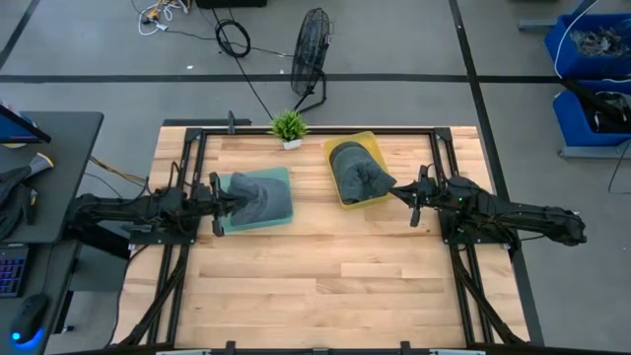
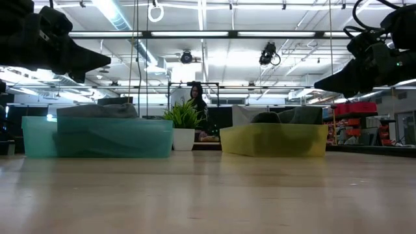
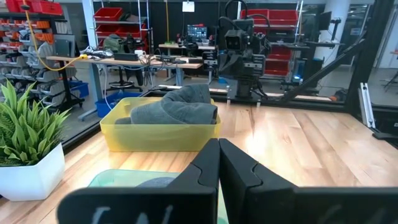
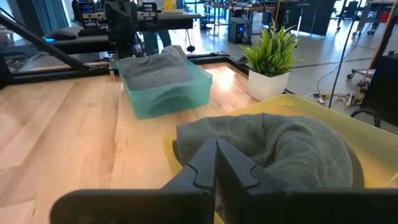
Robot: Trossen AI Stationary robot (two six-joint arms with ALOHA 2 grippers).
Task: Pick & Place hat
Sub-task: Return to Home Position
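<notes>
Caps (image 1: 357, 176) are sitting in the yellow bin (image 2: 273, 142). They're dark grey and bunched together, and the pile sticks up a bit over the rim. That bin is on the far half of the table (image 1: 325, 286), a little toward the right edge from the middle, and turned slightly askew vs the table edges. Nothing has hold of the caps.

Left arm (image 1: 128, 209) reaches in from the left edge, stretched out approx level. The left jaws are pressed together w/ nothing between them. They hang up off the wood, over the side of the teal bin (image 2: 97, 140) that faces the left edge. The teal bin is left of the table's middle & has a grey pile (image 1: 261, 195) in it. Could be caps or folded fabric, can't tell tbh.

Right arm (image 1: 523, 219) does the same thing from the right edge. The right jaws are closed tight too and empty. They're up in the air just beside the yellow bin's side nearest the right edge, pointing at the caps.

The two bins don't touch, there's a strip of bare wood between them. A small plant (image 1: 289, 126) in a white pot stands at the middle of the far edge, between the bins & a bit behind them.

Off the table there's a fan (image 1: 314, 49) on the floor past the far edge, w/ some cables near it. Low view also shows a person (image 2: 197, 97) in dark clothes way back in the room, right behind the plant.
</notes>
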